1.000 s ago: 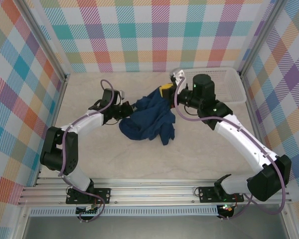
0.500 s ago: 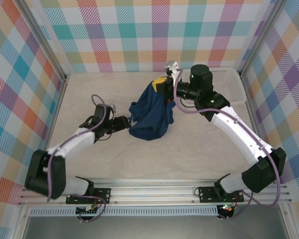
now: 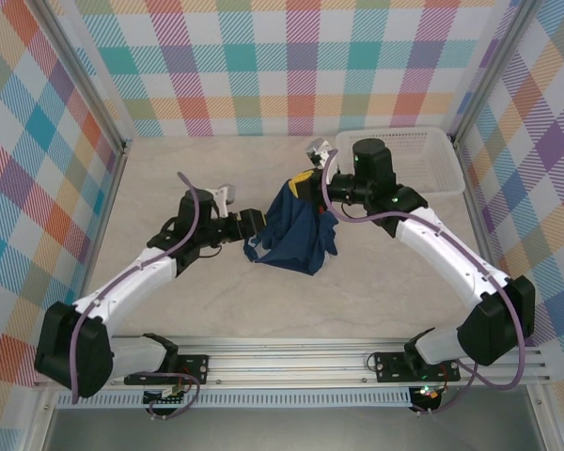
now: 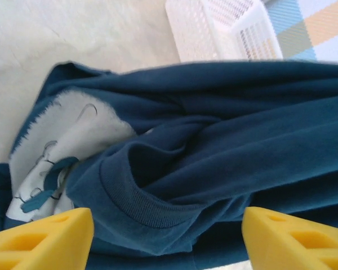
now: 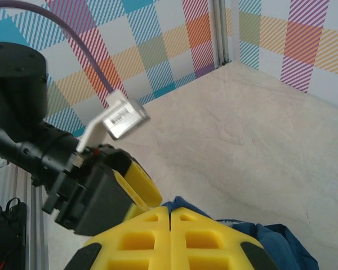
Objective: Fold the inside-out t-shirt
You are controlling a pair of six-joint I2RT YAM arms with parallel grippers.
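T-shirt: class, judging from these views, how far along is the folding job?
Done: no fold shows; the t-shirt is hanging bunched from the right gripper. In hand: the right arm's jaws are shut on its top, holding it up; the left arm's jaws stand open at its left edge. Left: spreading it flat and all the folding.

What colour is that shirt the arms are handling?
The t-shirt is dark navy blue, with a whitish print; clearest in the left wrist view.

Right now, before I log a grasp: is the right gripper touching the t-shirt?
Touching. In the top external view the t-shirt hangs bunched from the right gripper; the right wrist view shows cloth under its shut fingers.
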